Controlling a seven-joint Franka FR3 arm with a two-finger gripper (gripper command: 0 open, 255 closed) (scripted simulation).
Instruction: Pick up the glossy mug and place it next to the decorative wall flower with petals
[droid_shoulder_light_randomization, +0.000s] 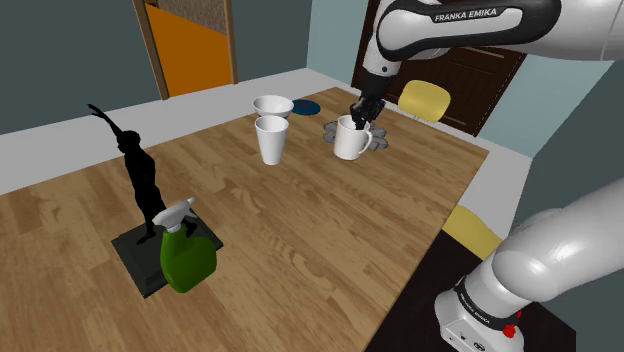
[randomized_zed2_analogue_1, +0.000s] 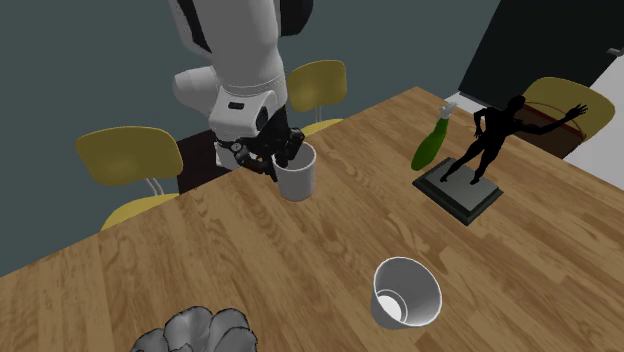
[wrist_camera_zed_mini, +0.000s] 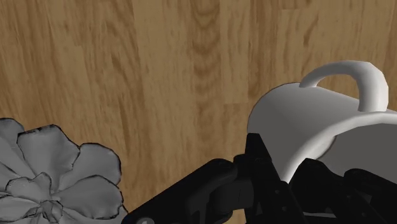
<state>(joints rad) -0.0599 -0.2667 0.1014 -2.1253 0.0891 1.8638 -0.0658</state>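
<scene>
In the shoulder view, the claw (droid_shoulder_light_randomization: 362, 112) comes down from above and is clamped on the rim of the white mug (droid_shoulder_light_randomization: 350, 142), whose handle points toward this view's right. The mug overlaps the grey flower (droid_shoulder_light_randomization: 329, 128), whose petals peek out on either side of it near the far end of the bench (droid_shoulder_light_randomization: 300, 220). From this angle I cannot tell whether the mug hangs over the flower or short of it. A white cup (droid_shoulder_light_randomization: 271, 138) and a white bowl (droid_shoulder_light_randomization: 272, 104) stand off to this view's left.

In the second exterior view, the mug (randomized_zed2_analogue_1: 297, 178) is upright under the wrist with the claw (randomized_zed2_analogue_1: 277, 155) pinching its wall. The flower (randomized_zed2_analogue_1: 195, 330) lies at the bottom edge, well apart from the mug, with bare wood between them. Whether the mug's base touches the bench is not clear here.

In the wrist view, the black fingers (wrist_camera_zed_mini: 257, 159) clasp the mug (wrist_camera_zed_mini: 318, 121) by its wall. The flower (wrist_camera_zed_mini: 51, 172) lies flat on the wood off to one side, and a strip of bench separates the two.

By my reading, the grasp is made and the carry is partway along. What is left is to close the gap to the flower, set the mug down upright just beside the petals rather than on them, and let go
</scene>
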